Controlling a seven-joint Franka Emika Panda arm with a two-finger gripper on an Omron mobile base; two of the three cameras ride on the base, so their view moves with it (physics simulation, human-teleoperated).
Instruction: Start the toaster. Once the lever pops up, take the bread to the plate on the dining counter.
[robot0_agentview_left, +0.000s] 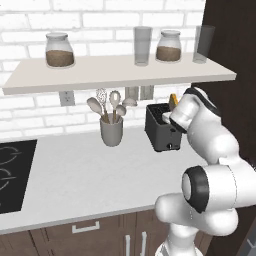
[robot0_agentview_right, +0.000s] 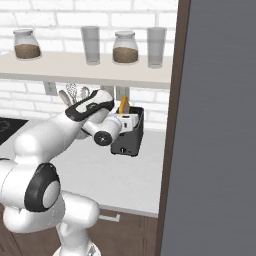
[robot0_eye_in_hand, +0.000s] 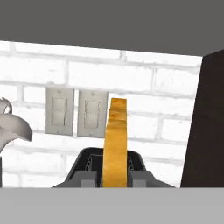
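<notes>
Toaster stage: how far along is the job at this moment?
Done: the bread stands tall out of the toaster slot, but toasting isn't over. In hand: nothing, the gripper is only near the slice. Left: toasting the bread, then carrying it to the plate.

Place: home kitchen – rendered
Evidence: black hob (robot0_agentview_left: 12, 172), toaster (robot0_agentview_left: 161, 131), utensil cup (robot0_agentview_left: 111, 131) on pale surface (robot0_agentview_left: 90, 175); jar shelf (robot0_agentview_left: 115, 71) – white brick wall (robot0_agentview_left: 30, 115)
</notes>
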